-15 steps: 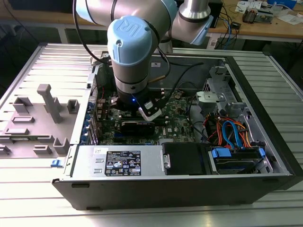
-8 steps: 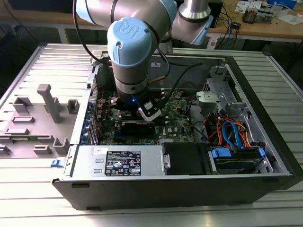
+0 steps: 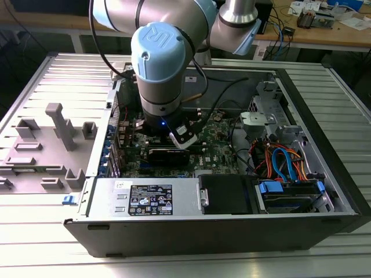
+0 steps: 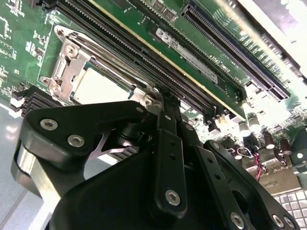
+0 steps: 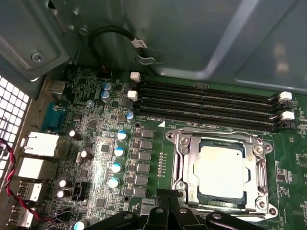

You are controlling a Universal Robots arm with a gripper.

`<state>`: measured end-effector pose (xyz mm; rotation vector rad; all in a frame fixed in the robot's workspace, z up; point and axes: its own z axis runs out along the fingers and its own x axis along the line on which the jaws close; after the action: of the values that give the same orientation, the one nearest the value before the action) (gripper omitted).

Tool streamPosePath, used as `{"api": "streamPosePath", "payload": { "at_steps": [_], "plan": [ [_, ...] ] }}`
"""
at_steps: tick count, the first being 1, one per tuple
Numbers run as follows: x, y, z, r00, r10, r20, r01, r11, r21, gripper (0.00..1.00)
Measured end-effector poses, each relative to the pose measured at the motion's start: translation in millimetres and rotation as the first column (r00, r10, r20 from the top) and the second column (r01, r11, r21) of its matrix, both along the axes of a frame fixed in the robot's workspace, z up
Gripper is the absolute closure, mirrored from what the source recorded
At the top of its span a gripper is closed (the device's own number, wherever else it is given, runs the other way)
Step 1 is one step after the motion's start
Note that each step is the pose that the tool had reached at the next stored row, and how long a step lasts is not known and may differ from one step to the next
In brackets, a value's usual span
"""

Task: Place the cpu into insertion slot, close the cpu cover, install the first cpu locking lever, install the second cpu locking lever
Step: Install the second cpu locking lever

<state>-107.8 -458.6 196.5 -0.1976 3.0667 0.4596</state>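
Chip (image 5: 220, 170) seated in socket (image 5: 178, 165), metal frame (image 5: 261, 158) folded down over it. My pincer (image 5: 169, 197) low at socket edge, tips drawn together there, likely working lever; whether they clamp anything, cannot tell. Memory slots (image 5: 206, 103) just beside.

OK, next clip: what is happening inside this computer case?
A robot arm reaches down into an open computer case, with its tool right at the edge of the insertion slot on the green motherboard. The cpu already lies in the slot, and the cpu cover is down around it, its window framing the chip. The tool tips sit by the socket's rim, next to the long black memory slots.
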Motion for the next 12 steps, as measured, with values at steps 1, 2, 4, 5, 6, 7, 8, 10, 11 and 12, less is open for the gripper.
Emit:
{"api": "streamPosePath", "payload": {
  "at_steps": [1,2,4,5,6,7,8,10,11,12],
  "plan": [
    [0.0,0.0,0.4,1.0,0.0,-0.0001,0.0,1.0,0.0,0.89],
    [0.0,-0.1,1.3,1.0,0.0,0.0,0.0,1.0,0.0,0.89],
    [0.0,0.1,3.5,1.0,0.0,0.0001,0.0,1.0,0.0006,0.89],
    [0.0,0.0,4.7,1.0,0.0,-0.0002,0.0,1.0,0.0,0.89],
    [0.0,0.0,5.5,1.0,0.0,-0.0002,0.0,1.0,0.0001,0.89],
    [0.0,0.0,6.2,1.0,0.0,-0.0002,0.0,1.0,0.0002,0.89],
    [0.0,-0.1,7.0,1.0,0.0,-0.0003,0.0,1.0,-0.0001,0.89],
    [0.0,-0.1,8.9,1.0,0.0,-0.0005,0.0,1.0,0.0,0.89],
    [0.0,-0.1,10.7,1.0,0.0,-0.0006,0.0,1.0,0.0,0.89],
    [0.0,-0.1,14.1,1.0,0.0,-0.0006,0.0,1.0,0.0,0.89]
  ]
}}
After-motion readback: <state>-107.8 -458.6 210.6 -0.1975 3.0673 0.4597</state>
